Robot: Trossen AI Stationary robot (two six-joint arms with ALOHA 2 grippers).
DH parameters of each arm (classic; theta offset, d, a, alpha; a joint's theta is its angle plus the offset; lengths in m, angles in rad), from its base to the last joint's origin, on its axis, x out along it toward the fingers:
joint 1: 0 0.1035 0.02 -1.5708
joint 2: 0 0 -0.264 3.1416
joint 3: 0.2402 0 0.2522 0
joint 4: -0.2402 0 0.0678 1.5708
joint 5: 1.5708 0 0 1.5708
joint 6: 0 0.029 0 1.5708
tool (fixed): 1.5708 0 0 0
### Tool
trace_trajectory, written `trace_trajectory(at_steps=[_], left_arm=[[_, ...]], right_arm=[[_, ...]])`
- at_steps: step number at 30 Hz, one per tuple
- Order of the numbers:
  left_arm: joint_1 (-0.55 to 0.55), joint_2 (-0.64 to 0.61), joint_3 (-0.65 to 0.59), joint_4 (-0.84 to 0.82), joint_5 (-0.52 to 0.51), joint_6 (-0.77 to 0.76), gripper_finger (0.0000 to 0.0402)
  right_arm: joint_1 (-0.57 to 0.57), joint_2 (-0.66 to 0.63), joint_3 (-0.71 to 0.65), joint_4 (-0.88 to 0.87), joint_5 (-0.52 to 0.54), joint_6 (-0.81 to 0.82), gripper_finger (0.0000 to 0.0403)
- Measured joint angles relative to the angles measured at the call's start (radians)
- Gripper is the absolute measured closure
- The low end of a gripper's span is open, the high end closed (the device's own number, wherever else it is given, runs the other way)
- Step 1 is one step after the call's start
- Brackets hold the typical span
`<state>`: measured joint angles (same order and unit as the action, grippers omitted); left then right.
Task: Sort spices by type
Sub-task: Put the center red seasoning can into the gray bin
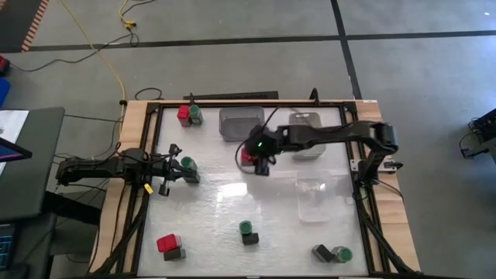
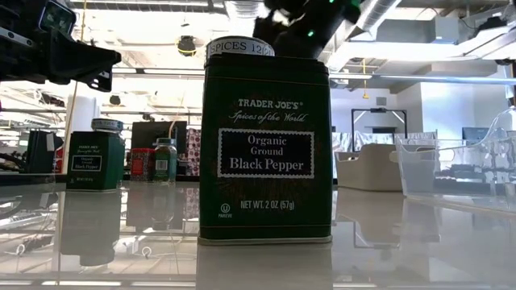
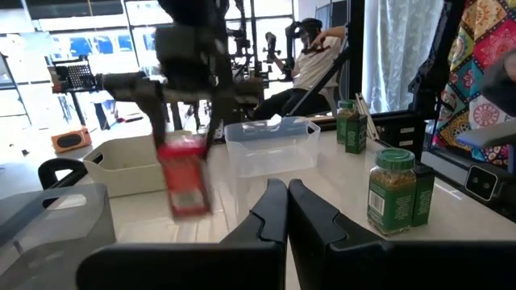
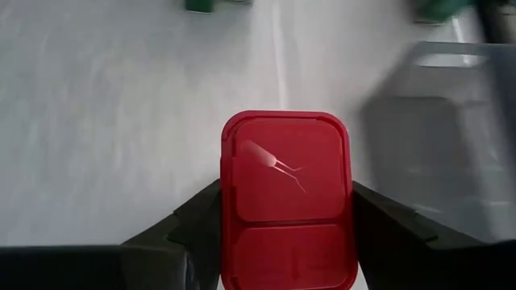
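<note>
My right gripper (image 1: 256, 161) hangs over the table's middle, shut on a red-topped spice box (image 4: 286, 193); the left wrist view shows the box (image 3: 185, 173) blurred under that arm. My left gripper (image 3: 286, 205) is shut at the table's left side, holding nothing, beside a green-lidded jar (image 3: 393, 189) standing on its base. Other spices stand in small groups: red and green at the far left (image 1: 188, 114), red and dark at the near left (image 1: 170, 246), a green jar by a dark block (image 1: 248, 232), and another pair at the near right (image 1: 333, 253). My right gripper pinches the red-topped box between its two fingers (image 4: 197, 234), on two opposite sides just below the red lid (image 4: 234, 201). The fingers come slanting down from the table's right side. The box hangs clear of the table, lid up.
Two grey trays (image 1: 240, 122) (image 1: 306, 124) stand at the far side and a clear tray (image 1: 318, 198) at the right. A black pepper tin (image 2: 266, 145) stands close before the low camera. A person sits in the room beyond the table.
</note>
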<state>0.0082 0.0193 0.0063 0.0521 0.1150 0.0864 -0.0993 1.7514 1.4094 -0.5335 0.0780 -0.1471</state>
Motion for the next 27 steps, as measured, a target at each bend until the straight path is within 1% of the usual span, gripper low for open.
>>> trace_trajectory(at_steps=[5, 9, 11, 15, 20, 23, 27], left_arm=[[0.0, 0.0, 0.0, 0.0, 0.0, 0.0, 0.0401], [0.0, 0.0, 0.0, 0.0, 0.0, 0.0, 0.0401], [0.0, 0.0, 0.0, 0.0, 0.0, 0.0, 0.0401], [0.0, 0.0, 0.0, 0.0, 0.0, 0.0, 0.0401], [0.0, 0.0, 0.0, 0.0, 0.0, 0.0, 0.0401], [0.0, 0.0, 0.0, 0.0, 0.0, 0.0, 0.0401], [0.0, 0.0, 0.0, 0.0, 0.0, 0.0, 0.0401]], right_arm=[[-0.09, -0.145, 0.001, -0.125, 0.0, -0.065, 0.016], [-0.193, -0.249, 0.001, -0.236, 0.0, -0.12, 0.016], [-0.25, -0.303, -0.016, -0.257, -0.001, -0.156, 0.016], [-0.38, -0.41, -0.111, -0.269, -0.064, -0.216, 0.016], [-0.531, -0.523, -0.261, -0.267, -0.109, -0.316, 0.016], [-0.604, -0.558, -0.331, -0.26, -0.183, -0.394, 0.016], [-0.684, -0.566, -0.4, -0.217, -0.217, -0.471, 0.016]])
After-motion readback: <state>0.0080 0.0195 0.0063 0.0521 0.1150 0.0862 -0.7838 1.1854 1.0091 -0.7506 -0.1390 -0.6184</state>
